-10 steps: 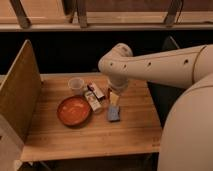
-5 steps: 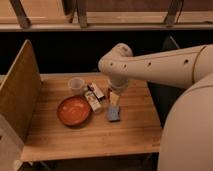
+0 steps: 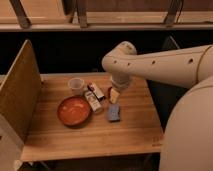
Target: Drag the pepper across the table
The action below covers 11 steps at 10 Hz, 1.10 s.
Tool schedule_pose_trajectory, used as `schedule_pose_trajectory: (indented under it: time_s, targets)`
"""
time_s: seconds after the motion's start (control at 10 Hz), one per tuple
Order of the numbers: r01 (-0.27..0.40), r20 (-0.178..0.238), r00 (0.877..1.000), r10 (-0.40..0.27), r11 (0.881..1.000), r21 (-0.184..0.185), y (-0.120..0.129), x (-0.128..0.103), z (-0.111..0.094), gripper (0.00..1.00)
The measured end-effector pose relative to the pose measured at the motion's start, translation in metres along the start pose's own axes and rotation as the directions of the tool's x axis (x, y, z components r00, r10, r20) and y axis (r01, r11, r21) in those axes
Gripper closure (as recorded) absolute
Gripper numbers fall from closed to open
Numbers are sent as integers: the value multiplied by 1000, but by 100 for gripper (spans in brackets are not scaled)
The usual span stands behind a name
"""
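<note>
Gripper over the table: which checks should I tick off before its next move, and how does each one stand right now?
1. Gripper high over the table, near its middle: ok.
2. Pepper found and held: cannot tell; no pepper shows clearly, and it may be hidden behind the gripper.
3. Low path toward the near edge: not ok; a blue sponge lies just in front of the gripper.
4. Low path toward the bowl: not ok; two packets lie between it and the gripper.
5. Low path toward the cup: not ok; the packets lie that way too.
6. Path toward the image-right edge: ok; only bare wood shows there.
</note>
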Motion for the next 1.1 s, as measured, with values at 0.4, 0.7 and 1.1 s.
schedule_pose_trajectory:
  time_s: [0.4,0.7,1.1]
  targets:
    - [-264,-151,956,253,963,-59,40,42,-17,20]
    - [-297,-174,944,282,952,-67,46,47,-20,20]
    - [-431,-194,890,412,900,-64,69,56,1,20]
